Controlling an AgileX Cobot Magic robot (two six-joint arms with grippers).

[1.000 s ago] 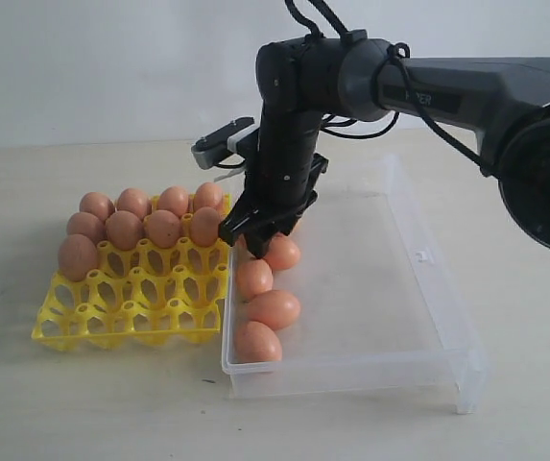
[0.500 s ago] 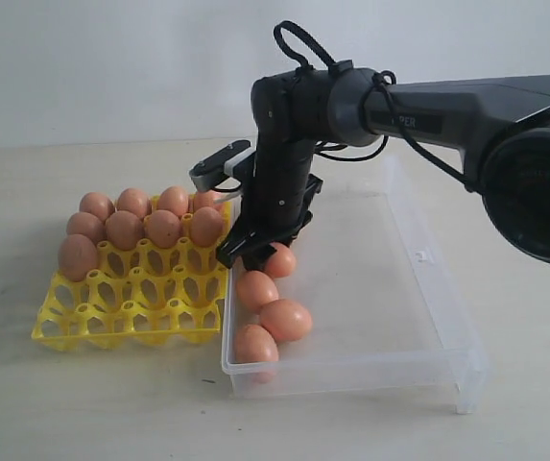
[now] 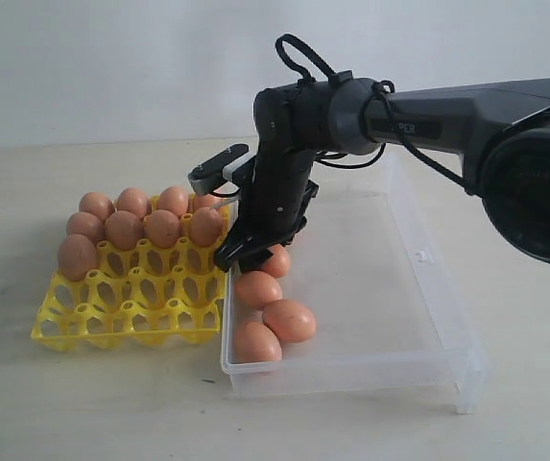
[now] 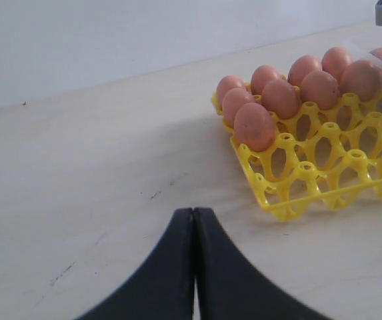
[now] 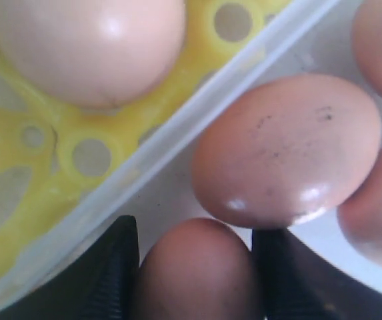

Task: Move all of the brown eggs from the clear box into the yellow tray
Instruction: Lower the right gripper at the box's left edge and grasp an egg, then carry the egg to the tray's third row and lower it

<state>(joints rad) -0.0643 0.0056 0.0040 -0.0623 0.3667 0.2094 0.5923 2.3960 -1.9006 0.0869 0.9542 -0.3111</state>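
Observation:
My right gripper (image 3: 255, 257) reaches down into the clear box (image 3: 399, 288) at its left wall. Its fingers sit on both sides of one brown egg (image 3: 276, 259) and touch it. The right wrist view shows that egg (image 5: 197, 273) filling the gap between the black fingers (image 5: 111, 267). Three more brown eggs (image 3: 258, 288) lie in a loose row toward the box's front corner. The yellow tray (image 3: 131, 312) stands left of the box, with several eggs (image 3: 126, 229) in its back cups. My left gripper (image 4: 194, 212) is shut and empty, over bare table near the tray (image 4: 311, 187).
The box's low wall (image 5: 197, 113) runs between the held egg and the tray's nearest filled cup (image 5: 87, 47). Another egg (image 5: 287, 150) lies right against the held one. The tray's front rows of cups (image 3: 150, 288) stand open. A small latch tab (image 3: 424, 255) sits on the box's right wall.
My right gripper has come lower and slightly left onto the egg, and its jaws have narrowed a little. The loose eggs in the box have shifted position.

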